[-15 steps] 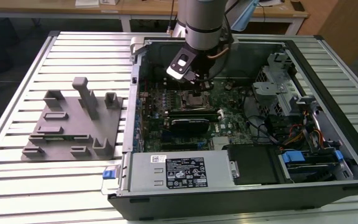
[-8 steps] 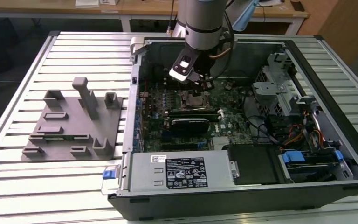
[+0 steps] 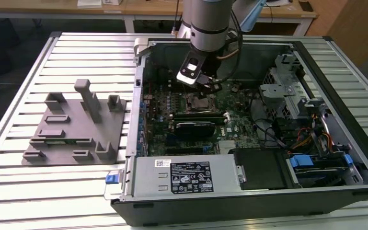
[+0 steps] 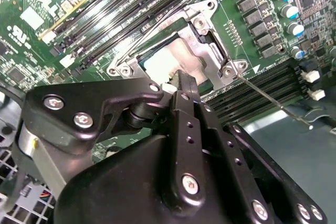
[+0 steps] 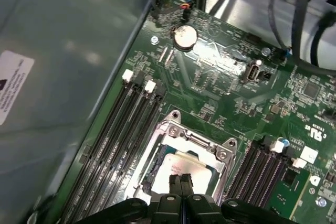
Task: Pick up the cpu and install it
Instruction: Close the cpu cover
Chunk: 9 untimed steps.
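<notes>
An open black desktop computer case (image 3: 248, 208) lay on a slatted silver metal table (image 3: 75, 52). A grey moulded plastic fixture block (image 3: 69, 132) sat on the table at the exterior view's left, just beside the case. Inside, a boxy silver power supply (image 3: 147, 179) filled the near corner. In the first wrist view, a green motherboard (image 5: 210, 72) carried a round silver coin battery (image 5: 185, 36) and long black memory slots (image 5: 118, 129).
</notes>
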Available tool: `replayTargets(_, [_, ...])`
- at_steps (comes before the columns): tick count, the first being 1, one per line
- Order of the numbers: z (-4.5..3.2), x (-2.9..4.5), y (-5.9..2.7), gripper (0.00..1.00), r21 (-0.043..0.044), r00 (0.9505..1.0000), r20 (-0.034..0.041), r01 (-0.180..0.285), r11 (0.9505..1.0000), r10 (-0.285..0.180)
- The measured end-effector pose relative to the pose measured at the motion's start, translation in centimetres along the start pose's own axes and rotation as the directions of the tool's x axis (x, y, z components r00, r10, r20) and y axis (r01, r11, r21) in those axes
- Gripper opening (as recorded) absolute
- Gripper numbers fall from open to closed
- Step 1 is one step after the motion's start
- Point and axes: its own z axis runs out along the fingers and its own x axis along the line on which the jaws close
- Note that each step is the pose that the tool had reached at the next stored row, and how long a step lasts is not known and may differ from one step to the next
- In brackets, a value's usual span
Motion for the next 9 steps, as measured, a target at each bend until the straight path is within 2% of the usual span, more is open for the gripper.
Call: replayTargets(9, [0.0,0.0,0.0,0.11,0.0005,0.998,-0.0031,0.063,0.998,-0.063])
